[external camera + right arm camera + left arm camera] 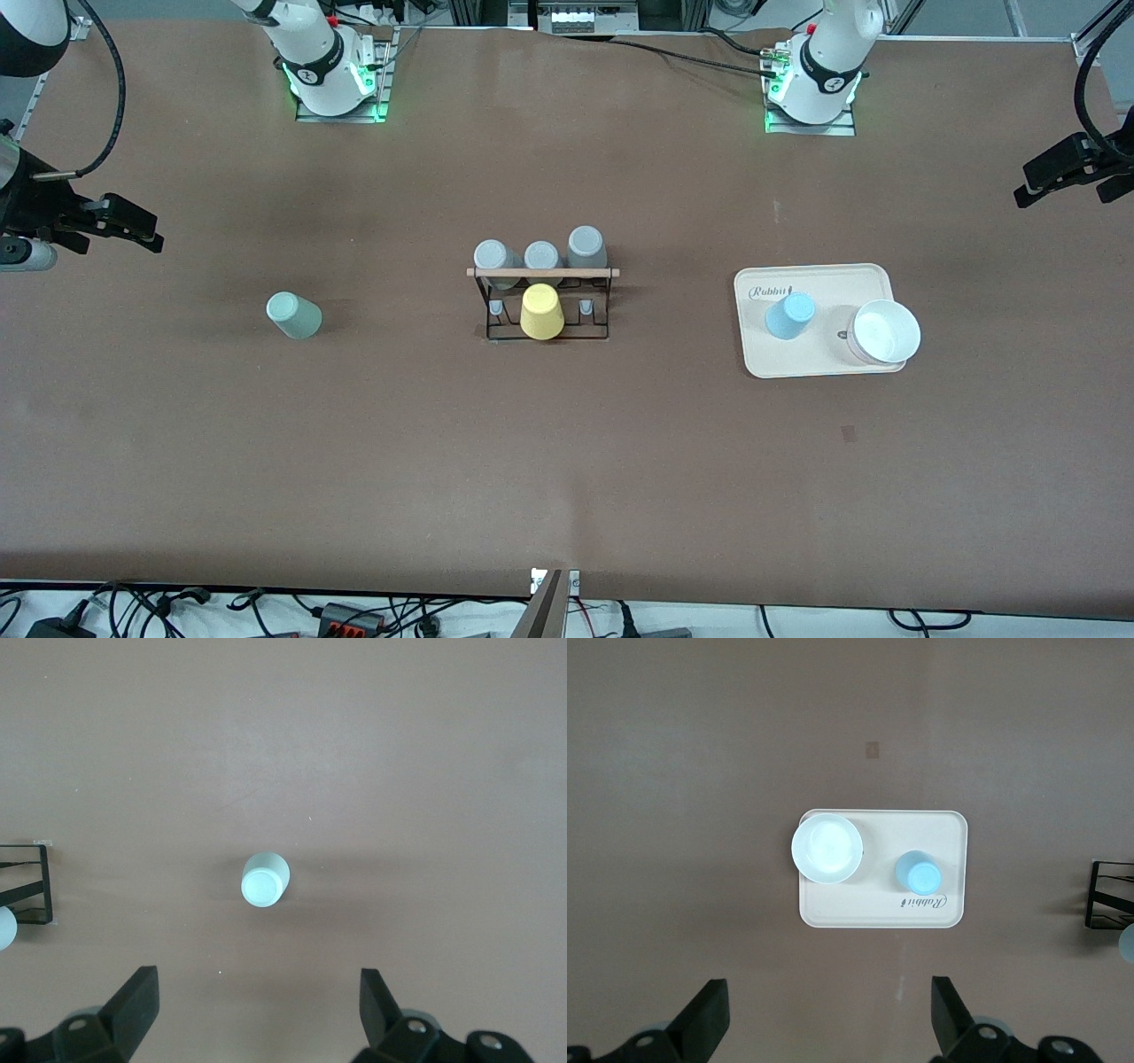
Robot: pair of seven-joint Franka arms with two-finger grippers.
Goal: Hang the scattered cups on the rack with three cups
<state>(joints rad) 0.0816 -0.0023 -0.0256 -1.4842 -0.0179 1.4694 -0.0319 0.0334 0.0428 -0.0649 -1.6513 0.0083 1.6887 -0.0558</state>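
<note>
Both grippers are sitting wide open with nothing in them. The left gripper (824,1028) is hovering high up, looking straight down, and the small light blue tapered cup (919,873) is sitting bottom-up below it and a bit ahead of its fingers, on the flat beige plastic tray (957,908) next to a round white bowl (827,848). The right gripper (257,1023) is doing the same thing at its own end of the table, with the pale mint green tapered cup (264,880) standing bottom-up on the bare brown table (399,771), also just ahead of its fingers.

What could go sideways, I reckon: those cups are smooth and tapered, so a pinch too near the narrow top could squirt one out or tip it. The blue one is also close to the bowl, so a finger might bump it on the way down.

The small black wire-frame rack with a wooden rod on top (542,301) is well off toward mid-table, already carrying a yellow cup (541,311) and three grey cups (541,255).

Both arms are parked high, wrists pointing down.
</note>
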